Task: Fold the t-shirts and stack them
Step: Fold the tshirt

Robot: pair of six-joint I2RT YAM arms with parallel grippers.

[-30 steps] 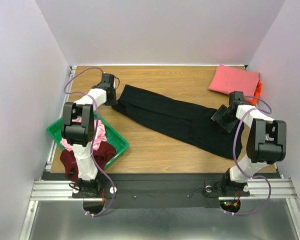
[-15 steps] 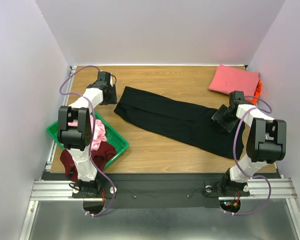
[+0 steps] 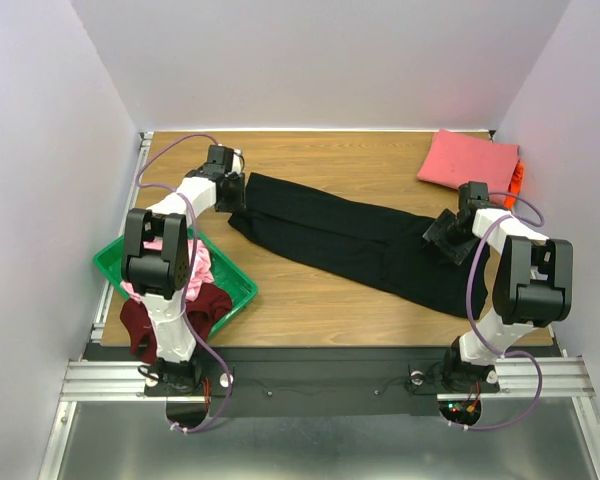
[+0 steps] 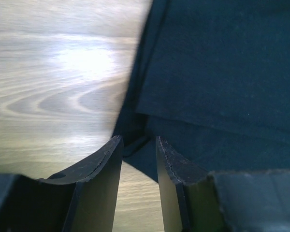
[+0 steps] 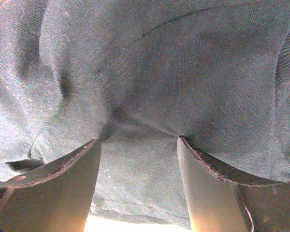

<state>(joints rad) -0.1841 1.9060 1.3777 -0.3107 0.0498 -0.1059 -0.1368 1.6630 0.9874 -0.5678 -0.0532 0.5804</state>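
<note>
Top view: black t-shirt (image 3: 350, 235), folded into a long band, lies diagonally on the table (image 3: 320, 300). Left gripper (image 3: 235, 195) is at its upper-left end, right gripper (image 3: 442, 237) on its right end. Upper right: folded coral-pink t-shirt (image 3: 467, 160) over an orange t-shirt (image 3: 517, 180). Lower left: green tray (image 3: 108, 262) with light pink t-shirt (image 3: 198, 268) and maroon t-shirt (image 3: 140, 325).

Left wrist: fingers (image 4: 108, 164) narrowly parted, cloth edge at the tips.

Right wrist: fingers (image 5: 203, 179) spread wide, black cloth bunched between.

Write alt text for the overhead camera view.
A black t-shirt lies folded lengthwise, diagonally across a wooden table, with the left tool at its far-left end and the right tool on its near-right end. A folded coral-pink shirt sits far right.
</note>
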